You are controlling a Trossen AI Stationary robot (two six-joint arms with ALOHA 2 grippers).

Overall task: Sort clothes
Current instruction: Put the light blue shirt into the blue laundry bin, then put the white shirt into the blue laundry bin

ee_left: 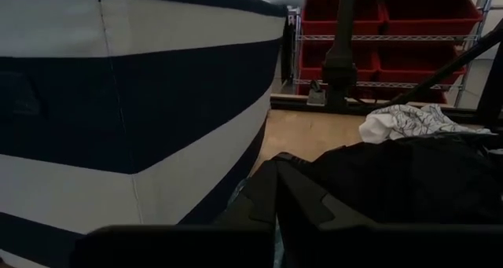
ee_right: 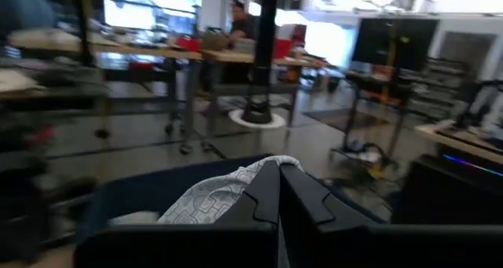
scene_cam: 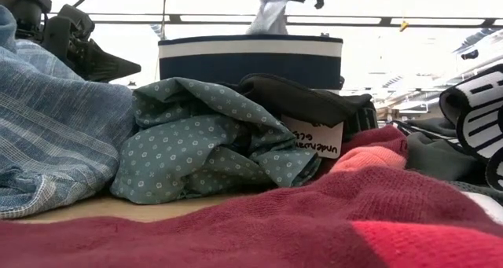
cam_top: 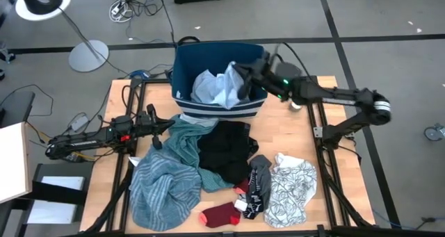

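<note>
Right gripper [cam_top: 240,76], upper centre of the high view over the navy bin [cam_top: 186,63], has its jaws clamped on the light blue garment [cam_top: 215,88] hanging into it, while the left gripper [cam_top: 165,125] waits mid-left, jaws together, beside the teal striped cloth [cam_top: 163,174].

1. You are looking at a pale, smooth wooden tabletop [cam_top: 327,157].
2. The navy-and-white striped fabric bin [cam_top: 221,108] is showing a matt woven weave.
3. The soft teal striped cloth garment [cam_top: 163,178] is lying rumpled.
4. The fuzzy red knitted sock [cam_top: 221,215] is looking rough.
</note>
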